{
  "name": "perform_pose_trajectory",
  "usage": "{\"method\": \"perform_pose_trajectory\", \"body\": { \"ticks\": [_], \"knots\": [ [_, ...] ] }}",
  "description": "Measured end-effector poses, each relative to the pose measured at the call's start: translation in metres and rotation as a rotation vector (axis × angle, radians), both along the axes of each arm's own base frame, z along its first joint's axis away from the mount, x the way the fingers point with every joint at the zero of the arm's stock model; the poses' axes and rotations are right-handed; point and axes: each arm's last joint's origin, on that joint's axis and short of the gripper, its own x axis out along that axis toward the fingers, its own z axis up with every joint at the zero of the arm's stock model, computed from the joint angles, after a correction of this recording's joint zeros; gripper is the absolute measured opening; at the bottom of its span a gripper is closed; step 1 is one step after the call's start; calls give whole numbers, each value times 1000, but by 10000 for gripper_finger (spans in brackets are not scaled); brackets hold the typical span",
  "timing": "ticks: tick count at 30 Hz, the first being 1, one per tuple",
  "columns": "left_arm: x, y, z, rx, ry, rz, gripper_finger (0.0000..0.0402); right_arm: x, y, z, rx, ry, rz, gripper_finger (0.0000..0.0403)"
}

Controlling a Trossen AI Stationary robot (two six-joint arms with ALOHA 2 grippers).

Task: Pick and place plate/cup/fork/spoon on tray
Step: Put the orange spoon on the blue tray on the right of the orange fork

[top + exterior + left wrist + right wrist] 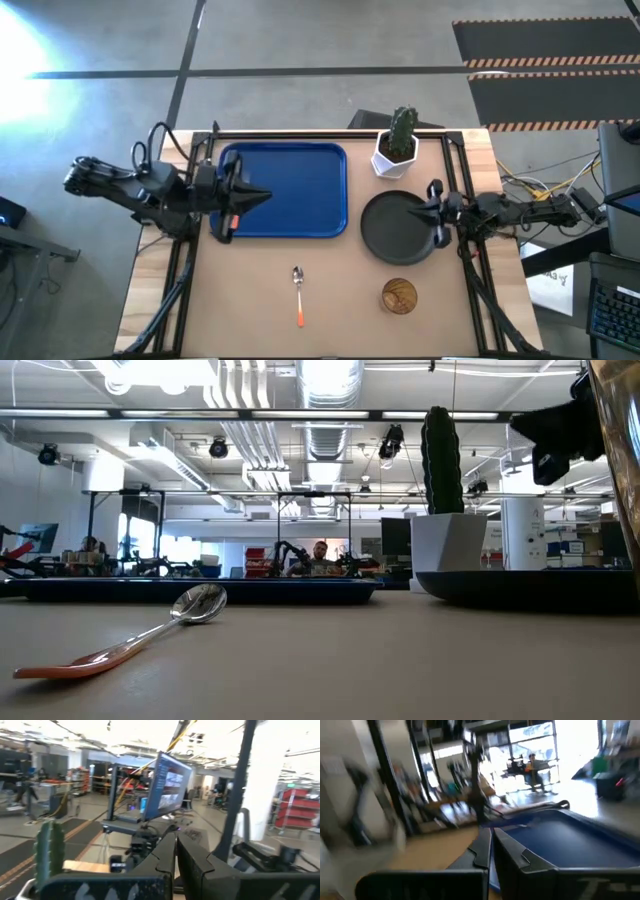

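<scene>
The blue tray (300, 190) lies at the table's far left. My left gripper (265, 197) hovers over the tray's left part, pointing right, its fingers shut (176, 855) and empty. The black plate (395, 230) rests on the table right of the tray. My right gripper (420, 208) is above the plate's right rim, pointing left, shut (491, 845) and empty. In the low view it stands high above the plate (530, 585). The spoon (298, 290) lies near the front edge, bowl toward the tray. The amber cup (399, 296) stands in front of the plate. An orange bit (228, 222) shows under my left arm; whether it is the fork, I cannot tell.
A white pot with a green cactus (397, 150) stands at the far edge, behind the plate. Black frame rails run along the table's left and right sides. Bare tabletop lies between the spoon and the tray. People sit in the room far behind the table.
</scene>
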Motion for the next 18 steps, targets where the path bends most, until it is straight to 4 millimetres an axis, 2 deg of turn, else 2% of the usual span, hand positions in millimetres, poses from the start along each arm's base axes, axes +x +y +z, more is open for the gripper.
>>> {"method": "perform_pose_trajectory", "body": {
  "ticks": [3,5,13,18],
  "knots": [
    [-7,-1,3,-4,-15,-22,0,-1,0,8,219,-92,35,9],
    [-10,-2,4,-6,-23,-29,0,-3,0,14,261,-154,49,9],
    [-17,0,7,12,-42,-26,0,-11,-2,35,198,-387,26,9],
    [-17,0,7,13,-42,-38,0,-16,-2,44,132,-471,6,9]
  ]
}}
